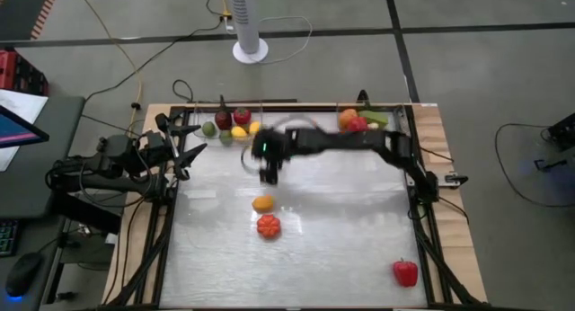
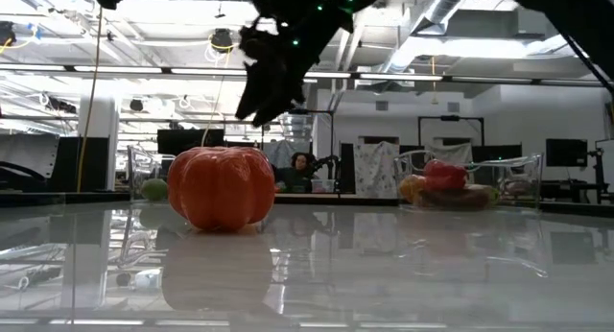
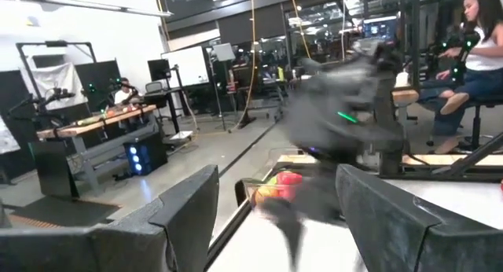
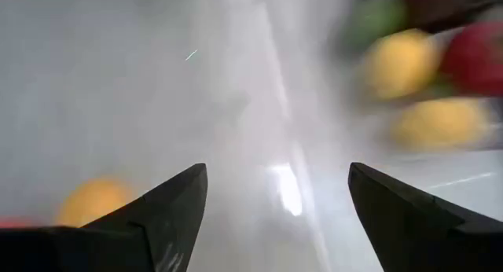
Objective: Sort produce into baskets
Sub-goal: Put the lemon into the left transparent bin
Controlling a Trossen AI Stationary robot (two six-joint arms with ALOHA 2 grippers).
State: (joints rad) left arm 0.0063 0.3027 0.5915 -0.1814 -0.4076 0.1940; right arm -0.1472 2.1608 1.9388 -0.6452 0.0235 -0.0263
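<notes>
The right end effector [image 1: 268, 172] hangs released and empty above the surface [image 1: 341, 230], just beyond the yellow lemon [image 1: 262, 203], with the orange tomato [image 1: 268, 226] just past that lemon on its other side. Well apart from the lemon lies a red pepper [image 1: 405, 272]; beyond the end effector stand the left basket [image 1: 232, 124] and right basket [image 1: 364, 120], both holding produce. The left end effector [image 1: 190, 156] waits released beside the left basket.
</notes>
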